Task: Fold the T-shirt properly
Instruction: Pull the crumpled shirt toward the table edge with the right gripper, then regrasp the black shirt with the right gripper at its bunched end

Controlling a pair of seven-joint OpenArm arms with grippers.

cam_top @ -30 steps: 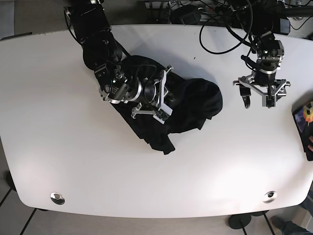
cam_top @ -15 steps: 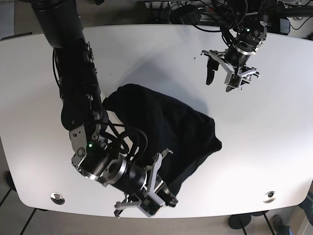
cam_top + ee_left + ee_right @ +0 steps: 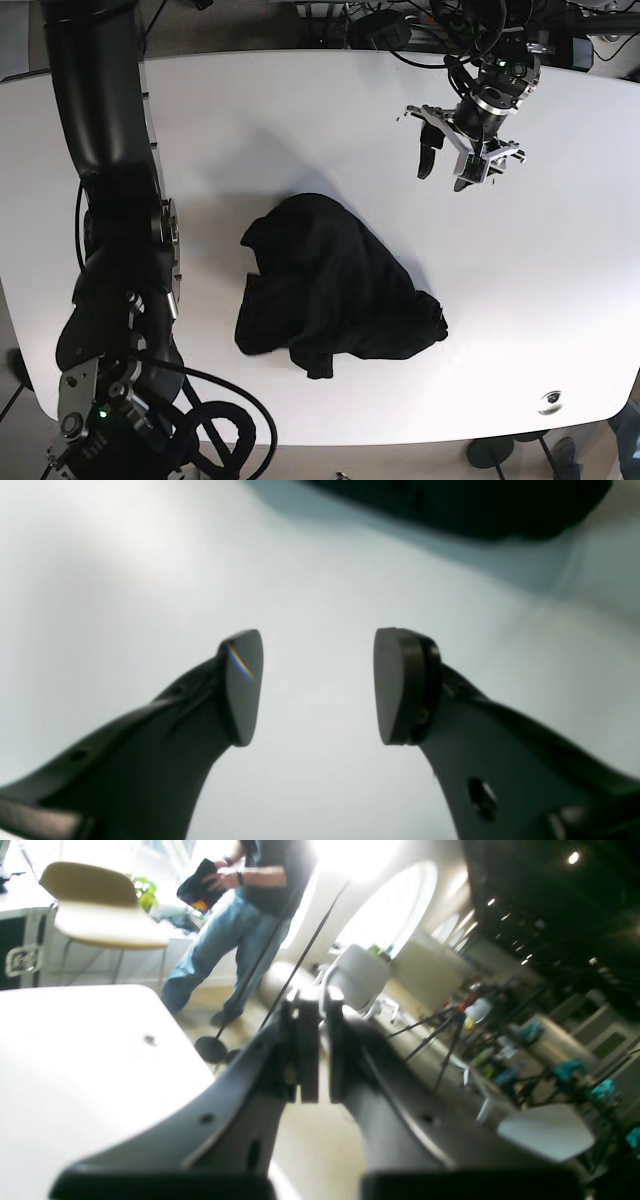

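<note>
A: Pincer on the left arm point(image 3: 447, 162) hangs over bare table point(image 3: 560, 280) up at the far edge, jaws about half open with nothing between them. In its wrist view the two pads point(image 3: 242, 685) stand well apart, white surface under them and a dark edge of cloth at the top of frame.

B: And the right pincer point(image 3: 316, 1060)?

A: Pulled right back. In the base view only the big black right arm point(image 3: 105, 200) shows, running down the near-left side, and the pincer itself is out of sight there. Its wrist camera looks out across the room, and the jaws sit closed together on nothing, just a thin slit between them.

B: So where's the T-shirt?

A: T-shirt point(image 3: 335, 290) lies in a rumpled black heap at the middle of the table, bunched and overlapped, no sleeve or hem plainly laid out. Neither pincer touches it.

B: Which step, would you say?

A: Very early, I'd judge: nothing is flattened, so no fold can begin. The next move calls for both pincers to come down to opposite edges of the heap, pinch a single layer each, and draw the cloth out flat.

B: Count them up for me.

A: One table, one T-shirt, two arms, two pincers, one person point(image 3: 240, 915) standing off the table's side.
</note>
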